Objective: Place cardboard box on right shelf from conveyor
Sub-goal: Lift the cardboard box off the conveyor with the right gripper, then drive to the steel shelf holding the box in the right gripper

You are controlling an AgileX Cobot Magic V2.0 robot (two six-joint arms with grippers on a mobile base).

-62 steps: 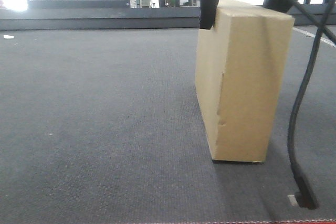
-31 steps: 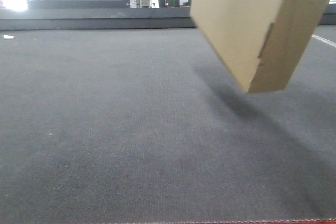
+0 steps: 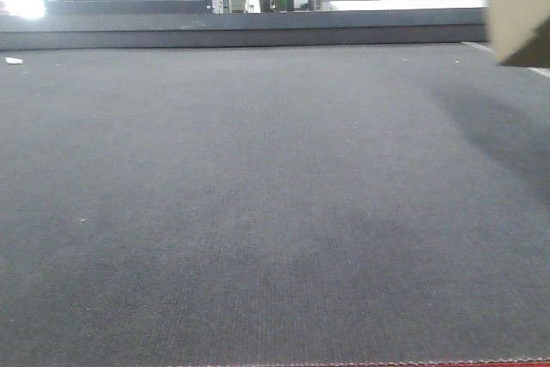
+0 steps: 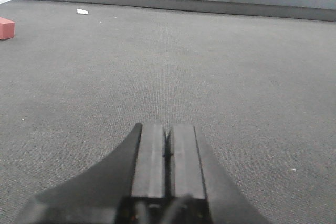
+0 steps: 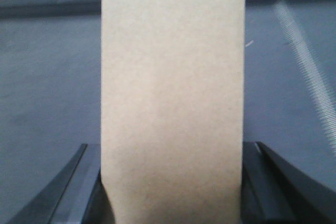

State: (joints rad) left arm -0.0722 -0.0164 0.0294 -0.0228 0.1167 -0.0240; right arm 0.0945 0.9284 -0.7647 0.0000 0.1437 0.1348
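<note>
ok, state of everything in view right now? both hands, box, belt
right hand: shut on the cardboard box.
cardboard box: in the air, clear of the conveyor.
left hand: shut, empty, over the conveyor.
conveyor: box's shadow at its right side; running or stopped, cannot tell.

plain tan cardboard box (image 5: 173,98), in the air, dark grey conveyor (image 3: 258,212) beneath
</note>
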